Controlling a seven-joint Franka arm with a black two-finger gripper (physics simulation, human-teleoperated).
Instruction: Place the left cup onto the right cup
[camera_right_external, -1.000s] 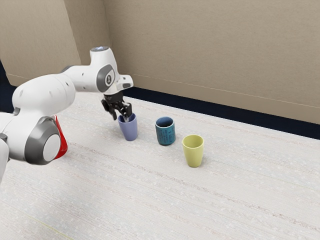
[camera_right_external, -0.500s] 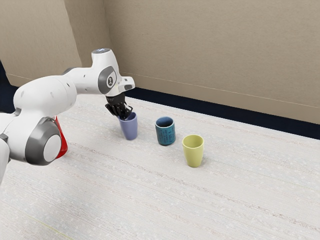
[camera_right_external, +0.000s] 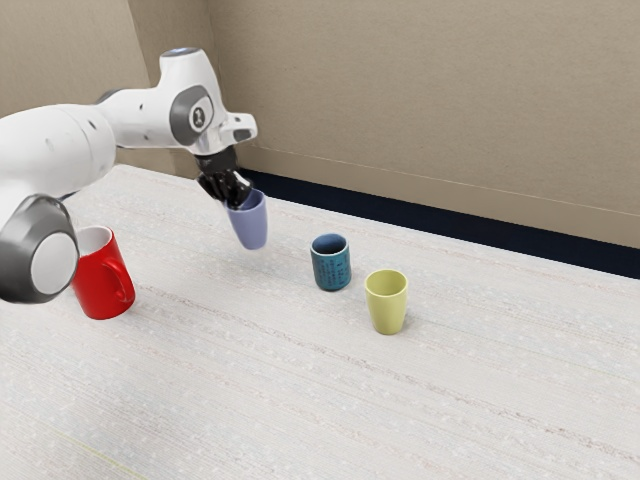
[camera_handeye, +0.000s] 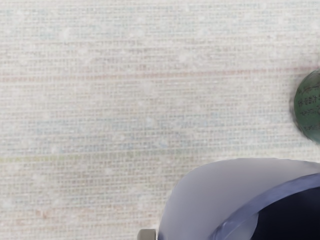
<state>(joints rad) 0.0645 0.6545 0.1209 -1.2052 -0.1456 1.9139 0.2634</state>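
Hanging clear of the counter (camera_right_external: 300, 400), the lavender cup (camera_right_external: 249, 221) sits tilted in the tool (camera_right_external: 228, 192), which pinches its rim, so the pickup looks done. What is left is carrying it past the teal cup (camera_right_external: 331, 261) and setting it on the yellow-green cup (camera_right_external: 386, 300). It is a plain, handleless, tapered tumbler.

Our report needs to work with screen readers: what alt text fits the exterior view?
The pincer grips a purple cup by its rim, tilted and off the table. On the exterior view's right stand a dark teal cup, then a yellow-green cup; on its left, a red mug.
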